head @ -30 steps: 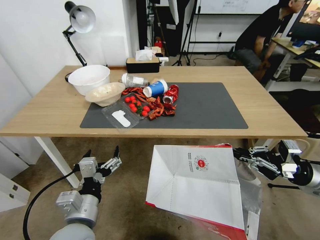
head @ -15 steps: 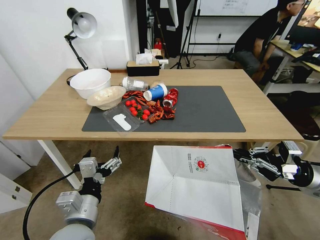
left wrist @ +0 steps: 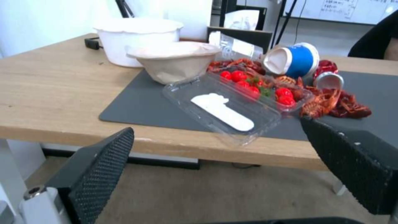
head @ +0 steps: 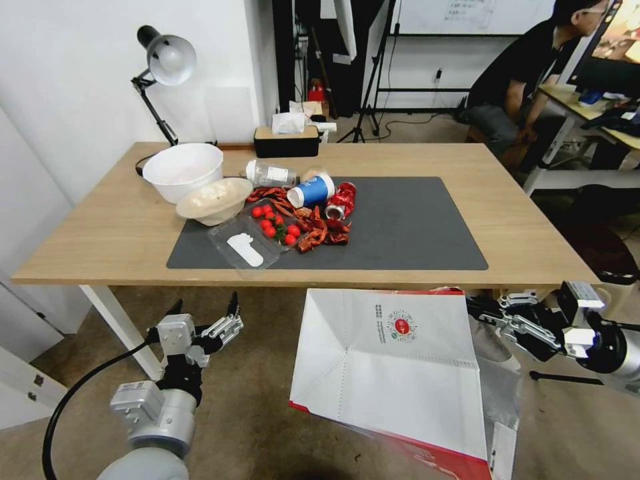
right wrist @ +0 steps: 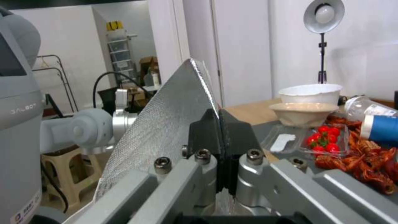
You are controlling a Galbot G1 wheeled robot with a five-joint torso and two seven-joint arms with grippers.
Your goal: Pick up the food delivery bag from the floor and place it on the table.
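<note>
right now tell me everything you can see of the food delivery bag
The food delivery bag is a large white paper bag with creased panels, red side panels, a small round red logo near its top and silver foil lining. It hangs tilted off the floor, in front of and below the table edge. The right gripper has its fingers shut on the bag's foil-lined edge. The left gripper is open, apart from it.

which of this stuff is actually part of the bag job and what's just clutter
Job: food delivery bag, pinched by the right gripper; table; floor.

Clutter: white bowl, blue cup, cherry tomatoes, crayfish, lamp; left gripper, open, idle.
</note>
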